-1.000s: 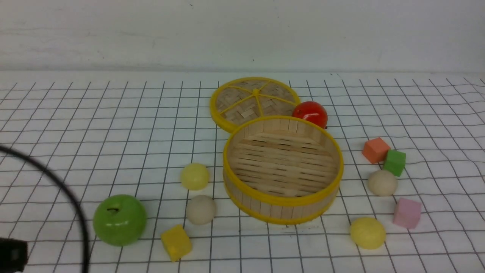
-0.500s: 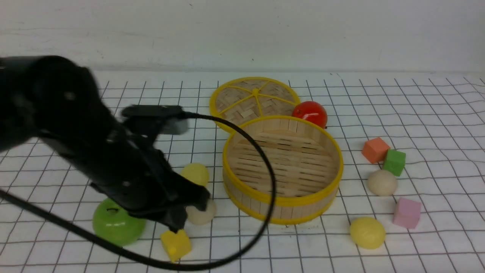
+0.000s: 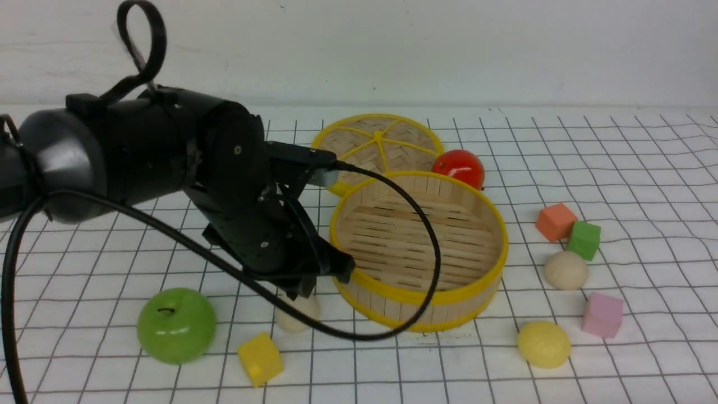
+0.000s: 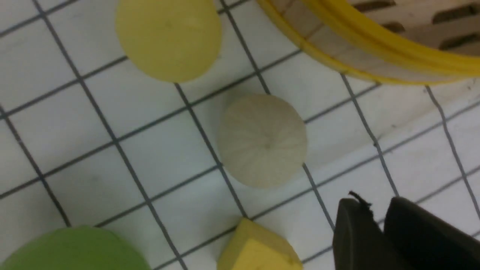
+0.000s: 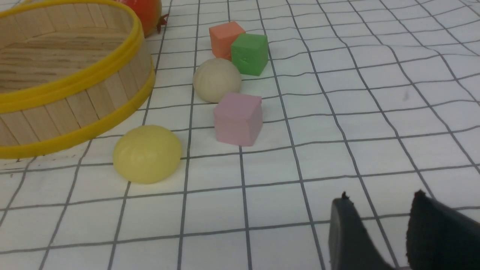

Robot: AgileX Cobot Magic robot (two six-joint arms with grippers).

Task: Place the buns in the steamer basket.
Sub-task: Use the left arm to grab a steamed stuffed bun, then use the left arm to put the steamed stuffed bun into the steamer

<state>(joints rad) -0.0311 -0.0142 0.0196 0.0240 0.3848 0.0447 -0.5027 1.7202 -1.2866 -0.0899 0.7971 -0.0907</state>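
Observation:
The steamer basket [image 3: 418,292] stands empty at mid table. A beige-white bun [image 3: 303,317] lies just left of it, partly hidden by my left arm [image 3: 241,202], which also hides the pale yellow bun beyond it. In the left wrist view both show: the pale yellow bun [image 4: 168,37] and the beige-white bun [image 4: 262,140], beside the basket wall [image 4: 337,48]. My left gripper [image 4: 377,210] hovers above the beige-white bun, slightly open and empty. Right of the basket lie a beige-white bun [image 3: 565,270] and a pale yellow bun [image 3: 543,344]. My right gripper [image 5: 380,202] is open, near them.
A green apple [image 3: 176,324] and a yellow cube [image 3: 259,358] lie front left. The woven lid [image 3: 376,148] and a red apple [image 3: 459,167] are behind the basket. Orange [image 3: 555,221], green [image 3: 583,240] and pink [image 3: 602,314] cubes crowd the right-hand buns.
My left arm has swung in from the left edge and moved forward and right, ending over the two left-hand buns next to the basket. Nothing on the table has moved.

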